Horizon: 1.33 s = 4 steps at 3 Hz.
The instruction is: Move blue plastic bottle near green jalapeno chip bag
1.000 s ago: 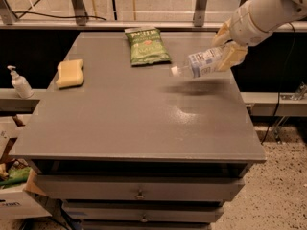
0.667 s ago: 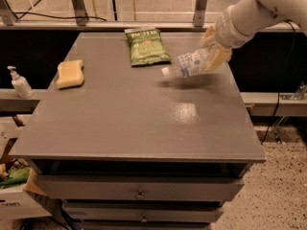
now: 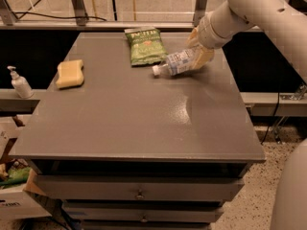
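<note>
Lab-like workroom, grey drawer cabinet, speckled floor, cables, jaws gripping blue plastic bottle over cabinet's far right

grey table bears chip bag and sponge; hand grips blue plastic bottle above.

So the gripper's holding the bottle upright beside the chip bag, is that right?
Not upright. The camera view shows the gripper holding the bottle lying nearly on its side, cap toward the chip bag, beside it.

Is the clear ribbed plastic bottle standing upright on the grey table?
No, the gripper over the grey table holds the bottle sideways, white cap toward the green crinkly chip bag.
</note>
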### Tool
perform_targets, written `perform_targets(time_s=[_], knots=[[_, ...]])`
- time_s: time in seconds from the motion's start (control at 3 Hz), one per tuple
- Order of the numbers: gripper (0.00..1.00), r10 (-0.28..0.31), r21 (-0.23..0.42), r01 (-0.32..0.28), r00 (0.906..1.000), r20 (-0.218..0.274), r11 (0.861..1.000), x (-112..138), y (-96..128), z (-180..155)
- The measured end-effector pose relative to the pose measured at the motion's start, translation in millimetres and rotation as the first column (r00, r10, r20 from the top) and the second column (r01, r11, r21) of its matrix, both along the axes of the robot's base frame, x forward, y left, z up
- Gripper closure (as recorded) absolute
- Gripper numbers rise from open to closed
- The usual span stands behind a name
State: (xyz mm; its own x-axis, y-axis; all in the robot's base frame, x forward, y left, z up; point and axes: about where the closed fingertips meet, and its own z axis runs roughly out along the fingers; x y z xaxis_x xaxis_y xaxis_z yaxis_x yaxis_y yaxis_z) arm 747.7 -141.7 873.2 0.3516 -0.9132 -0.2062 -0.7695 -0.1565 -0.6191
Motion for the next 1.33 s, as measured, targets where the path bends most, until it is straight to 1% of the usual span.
perform_targets(time_s=[0.33,0.67,1.33], knots=[[1.00,0.025,0.006,-0.025,0.9995,0.018,1.000,18.4,9.8,-1.1],[0.85,0.051,0.002,-0.051,0.9983,0.027,0.999,29.6,14.9,2.3],[0.38,0.082,-0.018,-0.082,0.9966,0.013,0.996,33.0,11.2,3.5]])
